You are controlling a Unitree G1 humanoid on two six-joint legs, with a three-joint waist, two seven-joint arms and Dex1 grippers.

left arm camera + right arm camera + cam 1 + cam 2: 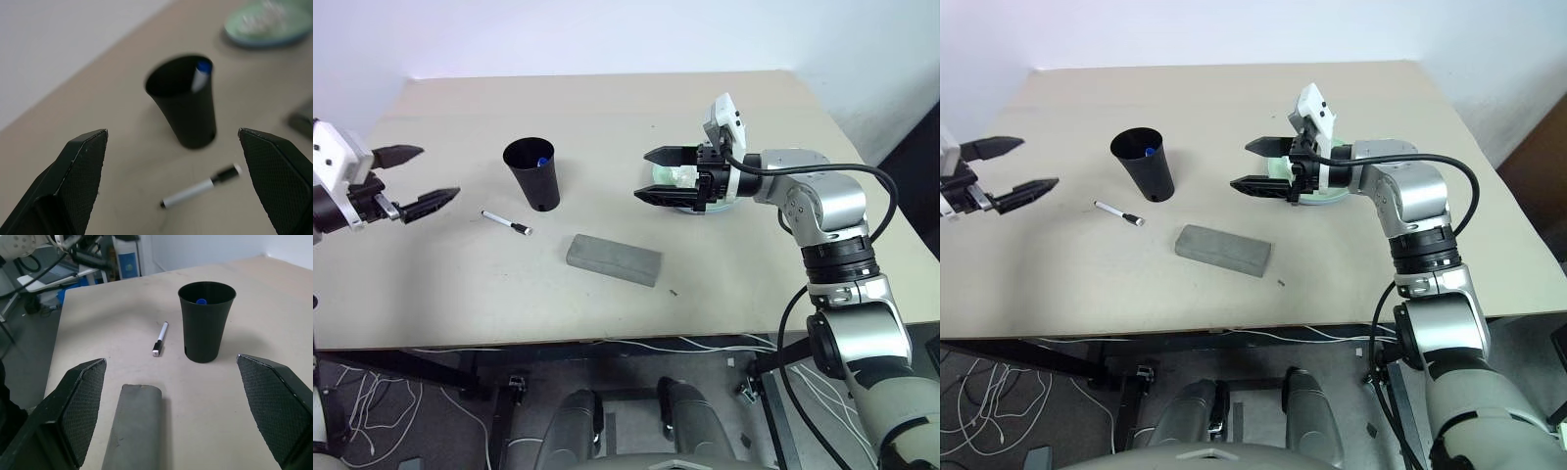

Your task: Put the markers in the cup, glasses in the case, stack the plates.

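**A:** Where do your two claws sit?

**B:** Your left claw [416, 178] hangs above the left edge of the beige worktop [607, 108], its two black fingers spread wide with nothing between them. Your right claw [656, 176] points leftward over the middle-right of the worktop, also spread wide and empty.

**A:** And the markers and cup?

**B:** The tall, tapered, matte black plastic cup [532, 173] stands upright between your two claws, nearer the left one. The thin white-barrelled marker with the blue cap [200, 75] stands inside it, cap up, leaning on the rim. The thin white-barrelled marker with the black cap [506, 223] lies flat on the worktop just in front of the cup, not touching it, below and to the right of your left claw.

**A:** The case?

**B:** The grey, oblong, box-like case [613, 259] lies closed on the worktop, nearer you than the cup and below your right claw, apart from both.

**A:** The plates?

**B:** A round, shallow, pale mint green plastic plate [1327, 193] rests directly behind your right claw, largely hidden by it. In the left wrist view it carries something pale and glinting, too blurred to name. You cannot tell from here whether the second plate lies under it.
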